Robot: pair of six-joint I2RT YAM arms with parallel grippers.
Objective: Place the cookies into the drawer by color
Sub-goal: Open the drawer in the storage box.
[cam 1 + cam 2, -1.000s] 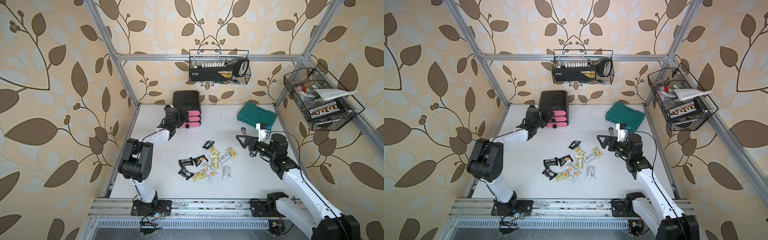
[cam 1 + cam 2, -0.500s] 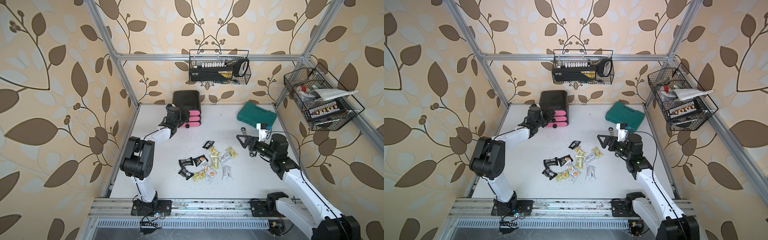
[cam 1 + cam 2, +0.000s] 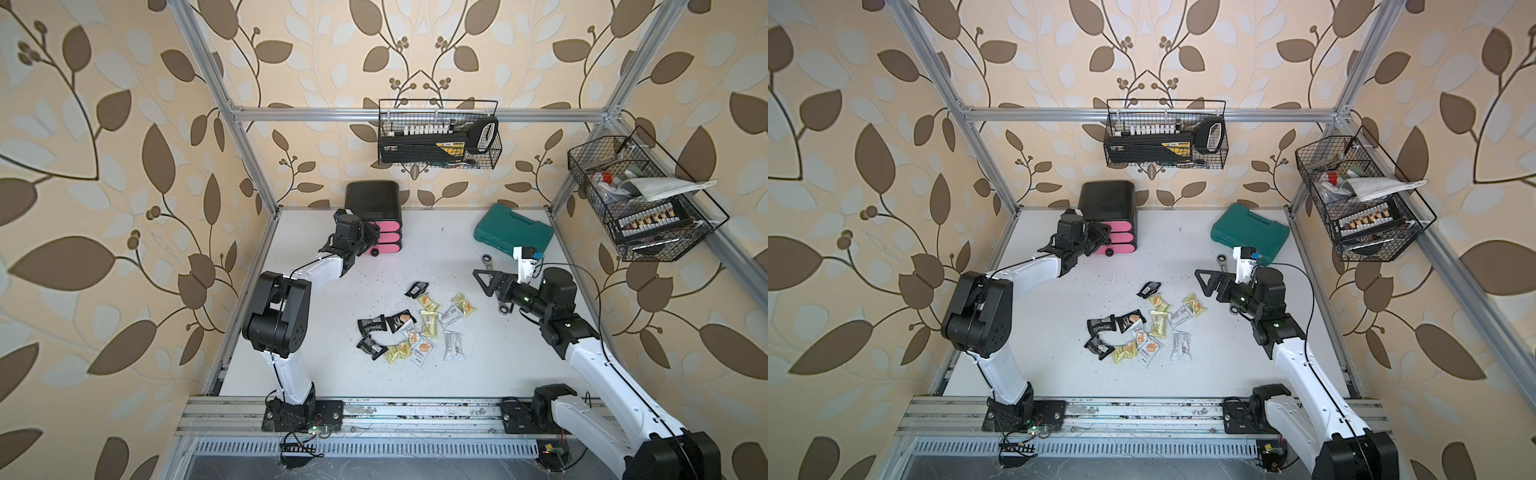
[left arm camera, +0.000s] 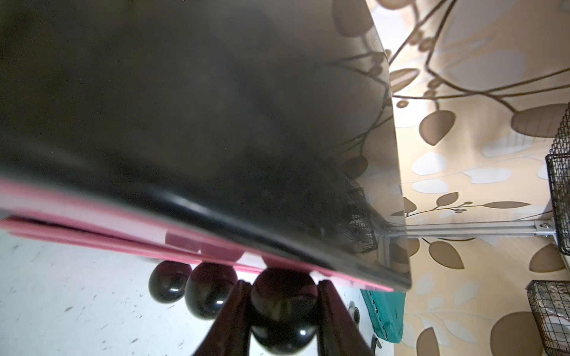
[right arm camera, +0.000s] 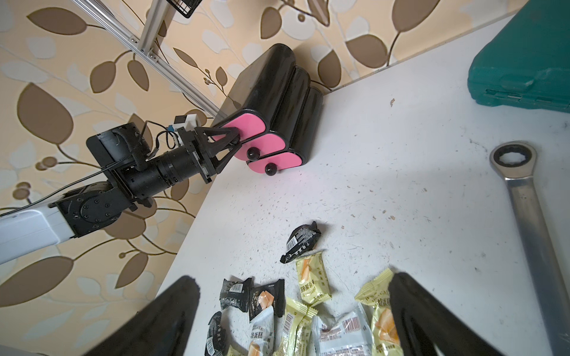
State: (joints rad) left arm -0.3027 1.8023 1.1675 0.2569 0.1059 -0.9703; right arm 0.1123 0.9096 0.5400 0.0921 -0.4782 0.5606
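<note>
— Where is the left arm (image 3: 309, 267)?
— In both top views its base sits at the lower left of centre. The elbow is folded, and the white forearm slants up and right toward the upper middle.
— And the left gripper (image 4: 283, 285)?
— Its jaws are pressed against the top knob (image 4: 282, 311), one on each side.
— The right arm (image 3: 598, 361)?
— It is rooted in the lower right corner, with the forearm running up and left.
— The right gripper (image 5: 291, 279)?
— Its jaws are spread wide and hold nothing. In the top views they point left, just right of centre.
</note>
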